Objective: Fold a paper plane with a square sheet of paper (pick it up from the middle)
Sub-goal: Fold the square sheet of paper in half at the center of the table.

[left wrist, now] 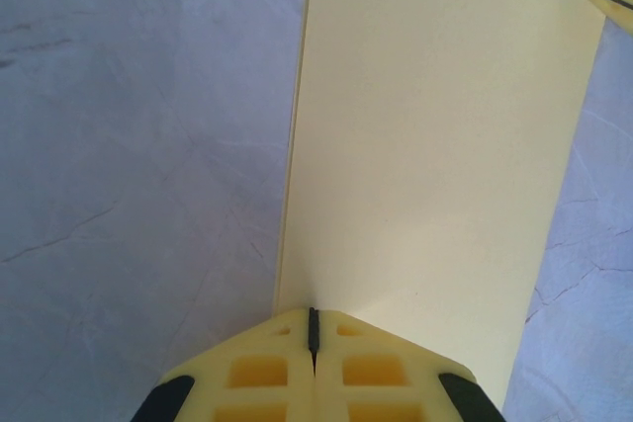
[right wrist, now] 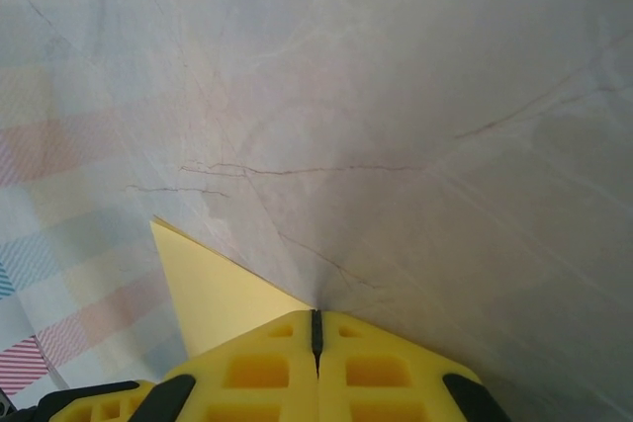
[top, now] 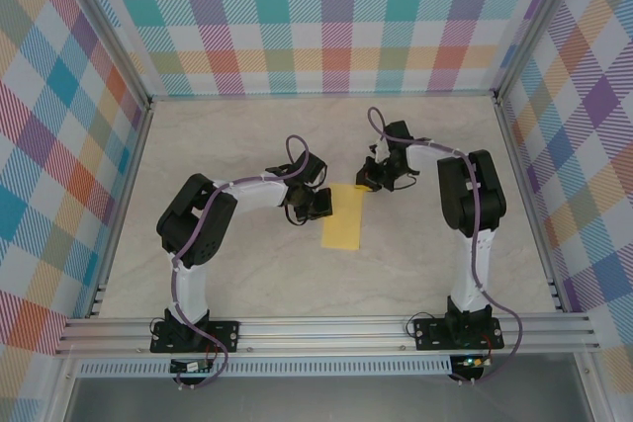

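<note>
Presently, item one: yellow sheet of paper [top: 343, 216], folded to a narrow oblong, flat on the desk [top: 247, 274] about midway between its left and right edges; long axis running from near edge toward far edge, slightly skewed. Left jaws: closed, tips at the oblong's left long edge, where two layers show, paper stretching ahead of them; whether they nip the paper cannot be told. Right jaws: closed, tips at the far right corner, nothing visibly held. Better placed for the next crease, by judgement: right arm, at the far end of the right long edge.
</note>
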`<control>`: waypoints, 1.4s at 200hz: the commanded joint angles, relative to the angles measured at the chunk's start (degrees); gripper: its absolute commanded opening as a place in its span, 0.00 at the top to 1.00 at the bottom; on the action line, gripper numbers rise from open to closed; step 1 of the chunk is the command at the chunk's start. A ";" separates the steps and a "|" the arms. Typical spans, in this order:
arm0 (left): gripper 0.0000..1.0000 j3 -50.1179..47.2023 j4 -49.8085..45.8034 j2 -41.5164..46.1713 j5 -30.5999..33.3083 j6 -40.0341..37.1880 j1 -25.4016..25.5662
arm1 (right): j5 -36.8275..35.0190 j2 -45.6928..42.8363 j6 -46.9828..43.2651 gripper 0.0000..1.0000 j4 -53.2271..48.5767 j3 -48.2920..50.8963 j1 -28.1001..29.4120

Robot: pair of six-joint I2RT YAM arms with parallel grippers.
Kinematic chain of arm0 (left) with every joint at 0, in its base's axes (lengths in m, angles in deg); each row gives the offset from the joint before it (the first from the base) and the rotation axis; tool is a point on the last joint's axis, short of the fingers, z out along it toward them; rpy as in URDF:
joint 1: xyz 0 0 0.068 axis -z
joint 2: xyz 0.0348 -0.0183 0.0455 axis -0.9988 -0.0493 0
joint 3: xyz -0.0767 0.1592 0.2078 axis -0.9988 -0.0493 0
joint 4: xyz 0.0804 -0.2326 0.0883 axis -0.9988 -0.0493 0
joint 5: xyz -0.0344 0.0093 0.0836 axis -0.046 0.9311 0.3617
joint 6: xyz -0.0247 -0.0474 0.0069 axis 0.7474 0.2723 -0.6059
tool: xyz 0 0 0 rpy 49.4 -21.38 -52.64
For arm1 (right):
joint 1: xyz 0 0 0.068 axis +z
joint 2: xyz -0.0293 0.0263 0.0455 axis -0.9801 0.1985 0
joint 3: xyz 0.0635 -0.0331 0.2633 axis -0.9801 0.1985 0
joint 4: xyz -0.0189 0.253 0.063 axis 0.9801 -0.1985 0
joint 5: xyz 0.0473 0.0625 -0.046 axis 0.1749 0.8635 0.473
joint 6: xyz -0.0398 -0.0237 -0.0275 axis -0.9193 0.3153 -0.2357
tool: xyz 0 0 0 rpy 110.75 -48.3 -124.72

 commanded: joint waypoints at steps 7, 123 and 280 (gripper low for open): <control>1.00 -2.74 -6.36 0.08 2.17 -0.49 0.89 | -1.21 1.81 1.14 0.94 -3.96 -1.81 -0.53; 1.00 -3.37 -5.67 0.23 2.01 0.58 0.84 | 11.30 -19.31 6.98 0.89 10.16 13.80 -4.07; 1.00 -3.33 -4.92 -0.06 1.15 0.23 0.89 | 0.08 -27.63 7.04 0.92 16.78 42.78 13.68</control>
